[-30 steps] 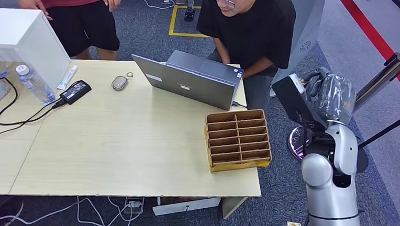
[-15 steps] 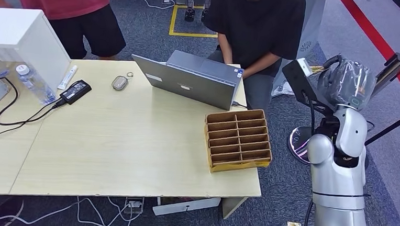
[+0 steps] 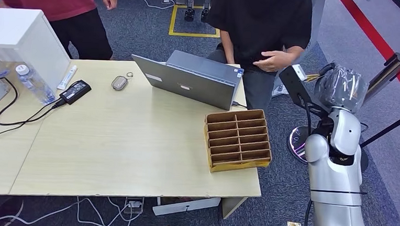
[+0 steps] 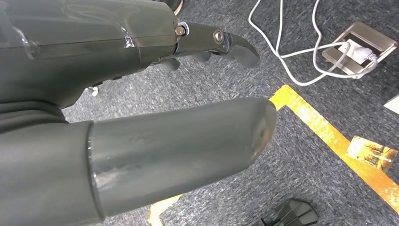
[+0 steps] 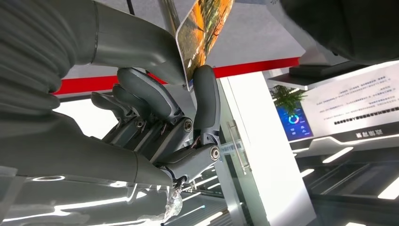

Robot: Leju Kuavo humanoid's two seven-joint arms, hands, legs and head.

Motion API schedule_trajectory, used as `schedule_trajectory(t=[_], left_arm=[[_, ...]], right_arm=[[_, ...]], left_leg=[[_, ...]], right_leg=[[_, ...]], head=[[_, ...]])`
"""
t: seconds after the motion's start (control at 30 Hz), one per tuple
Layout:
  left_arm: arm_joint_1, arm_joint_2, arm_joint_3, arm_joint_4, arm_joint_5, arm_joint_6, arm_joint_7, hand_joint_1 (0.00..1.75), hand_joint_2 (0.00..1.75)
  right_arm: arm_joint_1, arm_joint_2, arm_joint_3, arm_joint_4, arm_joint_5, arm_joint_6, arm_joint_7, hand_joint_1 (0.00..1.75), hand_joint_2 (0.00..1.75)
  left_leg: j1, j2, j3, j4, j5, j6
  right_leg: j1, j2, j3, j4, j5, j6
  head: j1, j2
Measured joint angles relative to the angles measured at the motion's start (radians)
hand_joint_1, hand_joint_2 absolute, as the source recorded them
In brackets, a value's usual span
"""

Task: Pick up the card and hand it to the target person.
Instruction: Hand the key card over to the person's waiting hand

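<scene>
Card (image 5: 205,33) pinched between thumb and finger of the raised right hand (image 5: 155,108), off the desk's (image 3: 132,156) right edge.
It was held up beside the person in black, whose open hand (image 3: 274,60) waited just beside it over bare carpet; the left hand (image 4: 141,94) hung with fingers apart, holding nothing, above floor cables. A divided cardboard tray (image 3: 237,139) sat at the desk's right edge.

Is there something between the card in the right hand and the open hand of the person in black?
Yes, the right wrist's camera and its bracket. The orange printed card pinched by the right hand faces the person's open hand with the wrist camera in between.
</scene>
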Motion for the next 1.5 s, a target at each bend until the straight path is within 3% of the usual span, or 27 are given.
schedule_trajectory(t=[0.3, 0.7, 0.73, 0.77, 0.87, 0.9, 1.3, 1.5], left_arm=[[-0.001, 0.000, 0.002, 0.000, -0.003, -0.008, -0.028, 0.00, 0.00], [-0.001, -0.004, 0.008, 0.000, -0.012, -0.002, -0.001, 0.00, 0.00], [-0.001, -0.004, 0.008, 0.000, -0.012, -0.002, -0.002, 0.00, 0.00], [-0.001, -0.004, 0.008, 0.000, -0.012, -0.002, -0.005, 0.00, 0.00], [-0.001, -0.004, 0.008, 0.000, -0.014, -0.004, -0.014, 0.00, 0.00], [-0.001, -0.004, 0.008, 0.000, -0.015, -0.004, -0.016, 0.00, 0.00], [0.000, -0.002, 0.015, 0.000, -0.015, -0.005, -0.019, 0.00, 0.00], [0.000, -0.002, 0.024, 0.000, -0.013, -0.004, -0.015, 0.00, 0.00]], right_arm=[[0.000, 0.004, -0.003, 0.025, 0.016, 0.000, -0.007, 1.68, 1.75], [0.000, 0.010, -0.010, 0.037, 0.025, 0.004, -0.012, 1.63, 1.75], [0.001, 0.010, -0.010, 0.037, 0.026, 0.005, -0.012, 1.59, 1.75], [0.001, 0.010, -0.010, 0.038, 0.026, 0.006, -0.012, 1.32, 1.75], [0.002, 0.011, -0.012, 0.038, 0.027, 0.008, -0.012, 0.17, 1.75], [0.002, 0.011, -0.013, 0.038, 0.028, 0.009, -0.012, 0.02, 1.75], [0.005, 0.019, -0.012, 0.045, 0.033, 0.027, -0.016, 0.00, 1.75], [0.024, 0.031, -0.011, 0.026, -0.087, 0.005, -0.040, 0.00, 1.75]], left_leg=[[0.000, 0.000, 0.000, 0.000, 0.000, 0.000], [0.000, 0.000, 0.000, 0.000, 0.000, 0.000], [0.000, 0.000, 0.000, 0.000, 0.000, 0.000], [0.000, 0.000, 0.000, 0.000, 0.000, 0.000], [0.000, 0.000, 0.000, 0.000, 0.000, 0.000], [0.000, 0.000, 0.000, 0.000, 0.000, 0.000], [0.000, 0.000, 0.000, 0.000, 0.000, 0.000], [0.000, 0.000, 0.000, 0.000, 0.000, 0.000]], right_leg=[[0.000, 0.000, 0.000, 0.000, 0.000, 0.000], [0.000, 0.000, 0.000, 0.000, 0.000, 0.000], [0.000, 0.000, 0.000, 0.000, 0.000, 0.000], [0.000, 0.000, 0.000, 0.000, 0.000, 0.000], [0.000, 0.000, 0.000, 0.000, 0.000, 0.000], [0.000, 0.000, 0.000, 0.000, 0.000, 0.000], [0.000, 0.000, 0.000, 0.000, 0.000, 0.000], [0.000, 0.000, 0.000, 0.000, 0.000, 0.000]], head=[[0.000, 0.000], [0.000, 0.000], [0.000, 0.000], [0.000, 0.000], [0.000, 0.000], [0.000, 0.000], [0.000, 0.000], [0.000, 0.000]])
